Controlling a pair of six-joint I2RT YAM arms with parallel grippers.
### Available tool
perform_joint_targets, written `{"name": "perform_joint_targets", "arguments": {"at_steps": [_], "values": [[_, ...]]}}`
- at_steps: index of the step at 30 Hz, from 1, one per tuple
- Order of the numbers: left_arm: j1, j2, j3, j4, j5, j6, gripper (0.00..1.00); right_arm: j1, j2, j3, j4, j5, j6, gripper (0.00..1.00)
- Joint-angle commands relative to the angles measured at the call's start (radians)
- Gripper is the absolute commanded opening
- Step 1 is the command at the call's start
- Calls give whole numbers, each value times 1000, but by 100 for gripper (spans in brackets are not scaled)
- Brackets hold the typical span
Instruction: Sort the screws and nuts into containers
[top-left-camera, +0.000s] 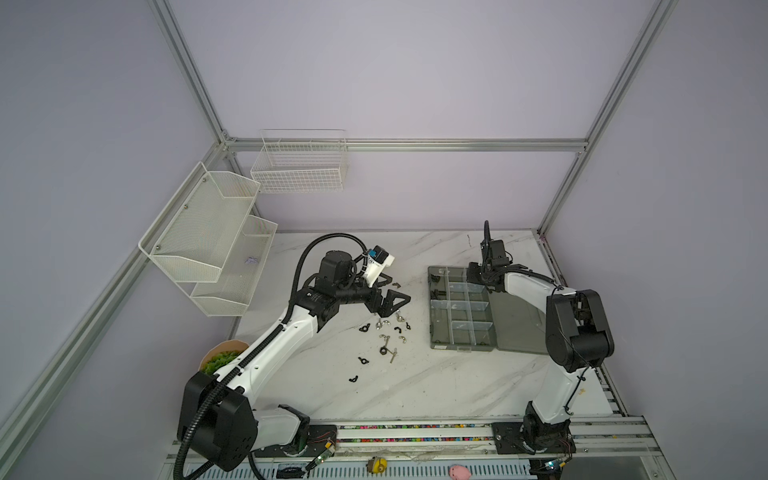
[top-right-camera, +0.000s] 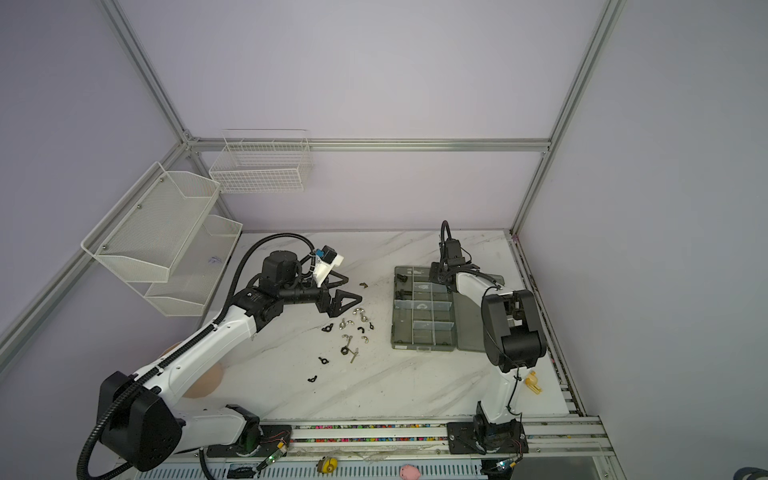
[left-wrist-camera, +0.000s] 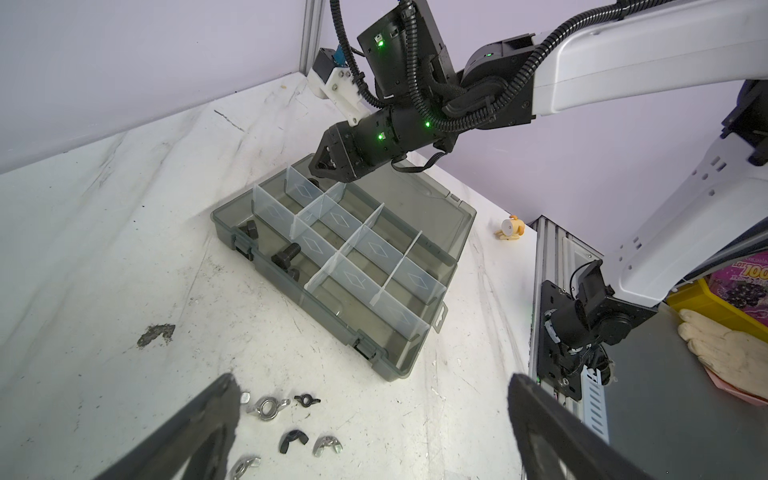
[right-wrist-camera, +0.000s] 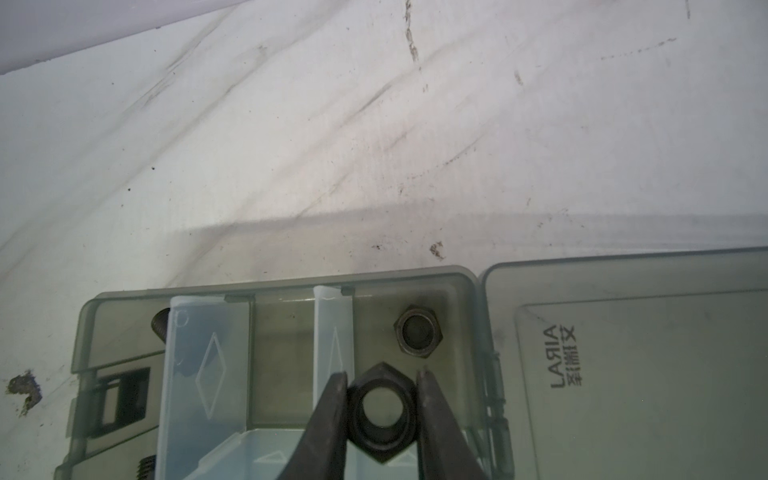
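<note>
Nuts and screws are split between the table (top-left-camera: 415, 395) and the smoky-grey organizer box (top-left-camera: 461, 348), which lies with its lid (right-wrist-camera: 623, 395) opened flat beside it. The right jaws are clamped on a black hex nut (right-wrist-camera: 382, 415), one finger on each side of it, and hold it at the corner compartment (right-wrist-camera: 374, 324) next to the lid hinge. How high it hangs above the floor of that compartment cannot be told. A second hex nut (right-wrist-camera: 419, 336) lies in the same compartment, close to its corner. Black bolts (left-wrist-camera: 286, 254) lie in the long compartment on the latch side of the box, apart from the clear dividers (left-wrist-camera: 357, 245). The left jaws are spread wide with nothing between them, above the edge of the loose pile on the table. In that pile, well apart from the box, lie silver wing nuts (left-wrist-camera: 266, 405), black wing nuts (left-wrist-camera: 293, 439) and a thin screw (top-left-camera: 392, 357).
</note>
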Motion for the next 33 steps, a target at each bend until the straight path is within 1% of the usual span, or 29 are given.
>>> {"name": "perform_joint_targets", "arguments": {"at_steps": [1, 6, 7, 9, 13, 17, 18, 21, 23, 26, 30, 33], "values": [[2, -32, -28, 20, 1, 29, 100, -5, 26, 21, -9, 16, -12, 19], [1, -46, -31, 22, -7, 33, 100, -6, 15, 25, -13, 30, -19, 22], [3, -44, -30, 19, -5, 34, 100, -7, 13, 29, -18, 37, -24, 24], [3, -45, -28, 17, -1, 34, 100, -6, 6, 32, -25, 44, -28, 32], [3, -55, -33, 18, -4, 35, 100, -7, -27, 27, -27, 45, -33, 37], [3, -59, -32, 13, -10, 38, 100, -6, -68, 18, -33, 41, -38, 39], [2, -61, -31, 12, -10, 39, 100, -5, -89, 14, -28, 33, -68, 39], [4, -65, -23, -10, -12, 53, 100, 7, -184, -36, 41, -100, -90, 39], [4, -58, -4, -48, -13, 74, 100, 33, -258, -90, 91, -158, -86, 41], [7, -63, 20, -104, -12, 100, 100, 93, -356, -189, 155, -182, -42, 42], [6, -120, -8, -105, -38, 110, 100, 205, -437, -314, 238, -152, 50, 42], [6, -144, -12, -123, -69, 115, 100, 290, -473, -356, 266, -108, 100, 42]]}}
